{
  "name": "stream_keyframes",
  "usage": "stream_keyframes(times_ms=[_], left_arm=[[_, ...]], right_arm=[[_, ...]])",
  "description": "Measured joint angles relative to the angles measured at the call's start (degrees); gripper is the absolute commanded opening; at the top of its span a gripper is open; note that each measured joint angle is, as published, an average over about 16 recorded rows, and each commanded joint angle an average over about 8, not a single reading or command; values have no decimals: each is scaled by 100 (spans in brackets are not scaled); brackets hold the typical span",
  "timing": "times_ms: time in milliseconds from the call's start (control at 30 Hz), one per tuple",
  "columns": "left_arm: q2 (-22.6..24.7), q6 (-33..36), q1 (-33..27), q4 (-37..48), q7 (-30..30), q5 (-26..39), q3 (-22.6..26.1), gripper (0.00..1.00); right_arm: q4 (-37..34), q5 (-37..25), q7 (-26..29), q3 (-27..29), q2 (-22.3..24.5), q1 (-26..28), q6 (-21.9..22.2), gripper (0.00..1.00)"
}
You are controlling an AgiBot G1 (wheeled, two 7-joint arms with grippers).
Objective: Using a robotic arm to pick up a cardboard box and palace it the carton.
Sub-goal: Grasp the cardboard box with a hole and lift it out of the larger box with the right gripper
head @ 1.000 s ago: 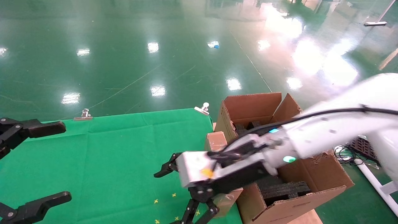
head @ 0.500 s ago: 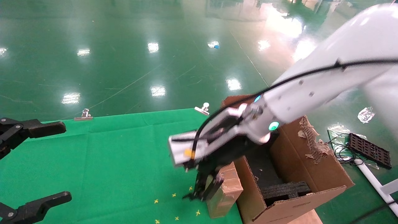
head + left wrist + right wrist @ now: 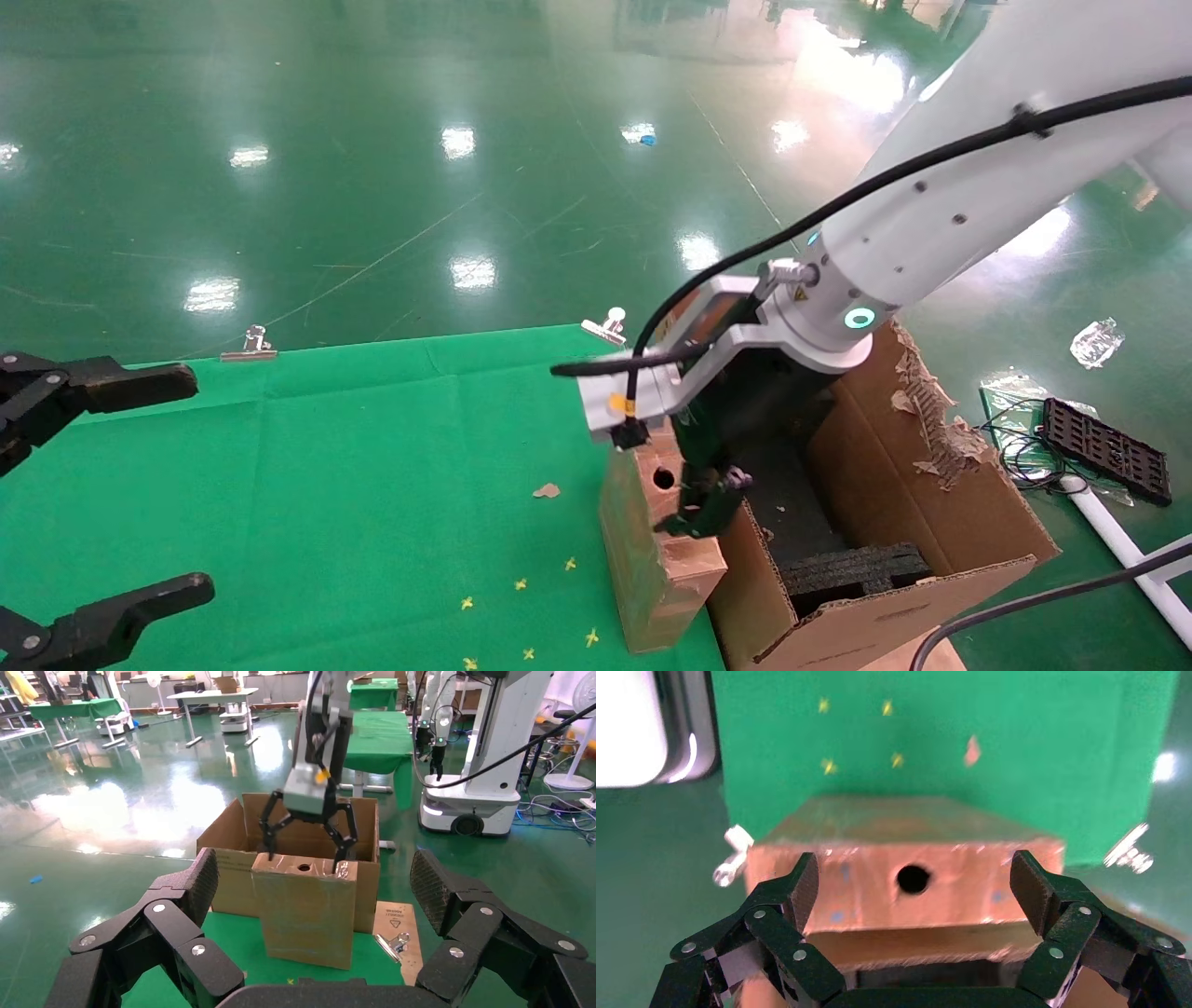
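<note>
Two fingertips of my right claw [image 3: 306, 836] hover over the top of the cardboard box [image 3: 656, 550], spread apart and not yet clamped. That box stands on end at the right edge of the green counter [image 3: 307, 485], touching the carton [image 3: 894, 559]. Closing off-centre could tip it over, I judge. Its long axis runs vertical, holed narrow face upward. My left claw [image 3: 98, 494] waits open at far left.

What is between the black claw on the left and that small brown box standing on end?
Only bare green cloth lies between the left gripper and the cardboard box, as the head view shows; the left wrist view shows the same open stretch.
</note>
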Motion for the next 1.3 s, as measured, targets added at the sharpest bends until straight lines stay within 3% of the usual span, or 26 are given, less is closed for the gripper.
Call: stream_keyframes(times_ms=[367, 600, 967, 1267, 1300], left_arm=[[-2, -2, -1, 0, 2, -3, 4, 100], [-3, -3, -2, 0, 4, -5, 7, 100], [-5, -5, -2, 0, 6, -8, 12, 100], [-6, -7, -3, 0, 8, -11, 15, 100], [-7, -7, -3, 0, 8, -11, 16, 100]], right_arm=[[-7, -156, 810, -1035, -352, 544, 114, 100], [-183, -119, 1877, -1296, -443, 815, 142, 100], [-1837, 871, 3679, -1729, -722, 767, -29, 100], [-3234, 1561, 3794, -2212, -1144, 546, -8, 100], [-3322, 1594, 3769, -2250, -1182, 529, 2, 95]])
